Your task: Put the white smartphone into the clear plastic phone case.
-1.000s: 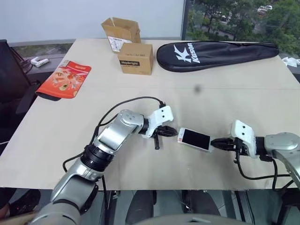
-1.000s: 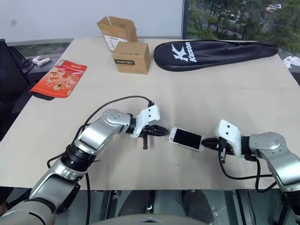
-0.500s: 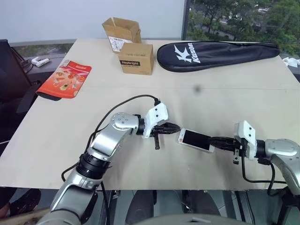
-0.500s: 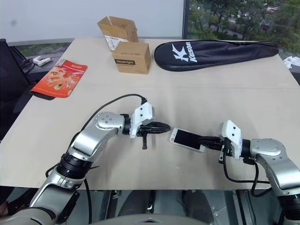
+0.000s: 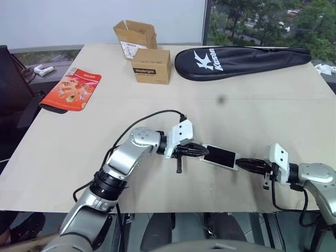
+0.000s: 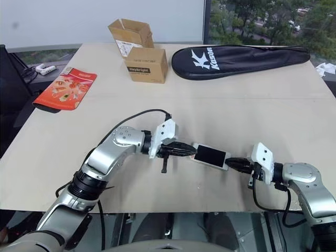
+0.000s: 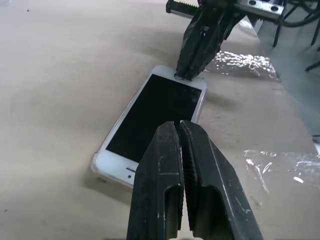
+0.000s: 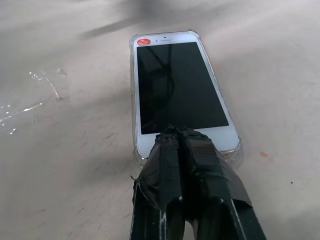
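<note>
While the white smartphone (image 8: pixel 175 87) lies flat in the clear plastic phone case (image 8: pixel 134 145) near the front of the table (image 5: pixel 273 115), both tools should push down softly so each corner snaps in. The left gripper (image 7: pixel 181 131) and right gripper (image 8: pixel 181 134), both pressed together and holding nothing, are at its two ends, the right one resting on the phone and the left one raised above it.

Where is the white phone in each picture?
Left eye view: the white smartphone lies on the table near the front edge, between the left gripper and right gripper.
Right eye view: same spot, centre.
Left wrist view: middle.
Right wrist view: upper middle.
Shared landmark: both shut grippers are at the phone's two ends.
</note>
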### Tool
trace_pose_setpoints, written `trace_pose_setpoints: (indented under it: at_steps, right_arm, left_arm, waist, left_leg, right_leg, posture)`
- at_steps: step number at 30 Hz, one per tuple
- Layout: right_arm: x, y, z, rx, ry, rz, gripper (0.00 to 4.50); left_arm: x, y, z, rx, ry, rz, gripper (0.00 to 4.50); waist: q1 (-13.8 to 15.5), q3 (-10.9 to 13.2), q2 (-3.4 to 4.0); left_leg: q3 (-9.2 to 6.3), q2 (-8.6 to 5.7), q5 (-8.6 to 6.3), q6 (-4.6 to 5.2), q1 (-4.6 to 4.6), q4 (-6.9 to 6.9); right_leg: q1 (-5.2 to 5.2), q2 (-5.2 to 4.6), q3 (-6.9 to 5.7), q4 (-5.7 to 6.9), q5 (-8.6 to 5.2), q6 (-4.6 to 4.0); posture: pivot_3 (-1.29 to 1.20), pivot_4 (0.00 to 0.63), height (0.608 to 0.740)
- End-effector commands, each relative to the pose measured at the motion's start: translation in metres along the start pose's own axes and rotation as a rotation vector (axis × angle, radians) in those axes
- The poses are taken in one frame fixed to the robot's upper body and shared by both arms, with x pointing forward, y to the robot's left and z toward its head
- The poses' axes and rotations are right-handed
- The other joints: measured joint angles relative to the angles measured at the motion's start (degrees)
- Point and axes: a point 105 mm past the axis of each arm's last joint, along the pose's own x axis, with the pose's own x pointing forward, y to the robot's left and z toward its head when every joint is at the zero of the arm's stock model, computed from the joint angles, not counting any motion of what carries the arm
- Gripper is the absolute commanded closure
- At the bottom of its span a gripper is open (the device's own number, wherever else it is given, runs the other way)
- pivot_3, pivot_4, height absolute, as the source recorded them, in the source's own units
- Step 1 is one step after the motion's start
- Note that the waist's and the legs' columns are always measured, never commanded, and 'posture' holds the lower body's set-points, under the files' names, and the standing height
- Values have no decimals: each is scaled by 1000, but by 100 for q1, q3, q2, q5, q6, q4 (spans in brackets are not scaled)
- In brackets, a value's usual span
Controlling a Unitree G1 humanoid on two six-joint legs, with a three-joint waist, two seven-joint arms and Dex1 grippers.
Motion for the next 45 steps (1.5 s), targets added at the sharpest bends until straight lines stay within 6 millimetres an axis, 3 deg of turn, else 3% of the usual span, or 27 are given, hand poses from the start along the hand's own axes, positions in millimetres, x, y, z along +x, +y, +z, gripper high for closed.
trace_pose_setpoints:
  at_steps: [1,13,22,26,35,45]
  right_arm:
    - [3,7,-17,41,67,14,4500]
    - [9,10,-14,42,62,6,4500]
    - [10,14,-16,57,57,-25,4500]
    - [11,19,-18,75,52,-24,4500]
    - [10,21,-43,68,181,-4,4500]
    - [6,19,-70,51,381,12,4500]
  left_arm:
    - [-1,2,4,55,64,28,4353]
    - [13,12,-5,40,122,57,4353]
    - [23,17,-26,-25,172,57,4353]
    - [24,17,-45,-53,227,61,4353]
    - [24,17,-55,-68,245,81,4353]
    - [27,18,-54,-59,242,75,4353]
  waist:
    - [-1,0,0]
    - [-19,-6,-5]
    - [-14,-20,-16]
    - [-15,-43,-30]
    - [-10,-87,-34]
    - [11,-189,-85]
  left_leg:
    - [0,0,0,0,1,0]
    - [-3,1,0,0,7,0]
    - [-2,2,0,0,8,0]
    - [-3,2,0,0,12,0]
    - [-4,4,-6,5,93,-21]
    - [-31,3,-6,5,111,-40]
  right_leg:
    - [0,1,0,0,-3,4]
    - [4,4,1,3,-17,-11]
    - [5,5,2,3,-17,-11]
    - [6,6,2,4,-18,-11]
    - [91,3,-1,-31,-23,-12]
    - [127,-1,-2,-76,-23,-12]
  posture:
    - [0,150,740]
    - [0,150,740]
    - [0,150,740]
    - [0,150,740]
    - [0,150,740]
    - [0,150,740]
